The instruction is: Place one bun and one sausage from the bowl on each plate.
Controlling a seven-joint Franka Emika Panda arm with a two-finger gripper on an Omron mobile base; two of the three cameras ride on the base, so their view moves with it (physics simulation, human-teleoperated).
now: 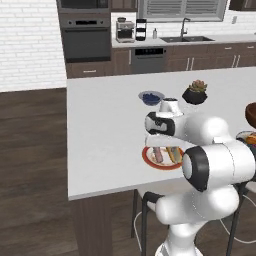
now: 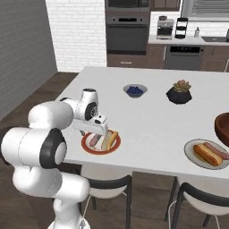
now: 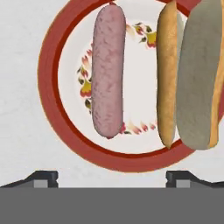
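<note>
My gripper [image 3: 111, 178] hangs open just above the white plate with the orange-red rim [image 3: 52, 118], nothing between its fingers. On that plate lie a pink sausage [image 3: 107, 74] and, to its right, a split bun [image 3: 192, 74], side by side. From the base, the same plate [image 2: 87, 148] sits near the counter's front edge under my hand [image 2: 95, 130], with sausage [image 2: 94, 140] and bun [image 2: 109, 140]. The pale grey plate [image 2: 191, 154] to the right holds a bun with a sausage beside it. The reddish-brown bowl [image 2: 222, 127] stands at the far right edge.
A small grey bowl of blue berries [image 2: 135, 91] and a black plant pot [image 2: 179, 93] stand farther back on the white counter [image 2: 147, 116]. Stools [image 2: 107, 184] sit under the counter's front edge. My own arm [image 1: 215, 160] blocks part of the left base view.
</note>
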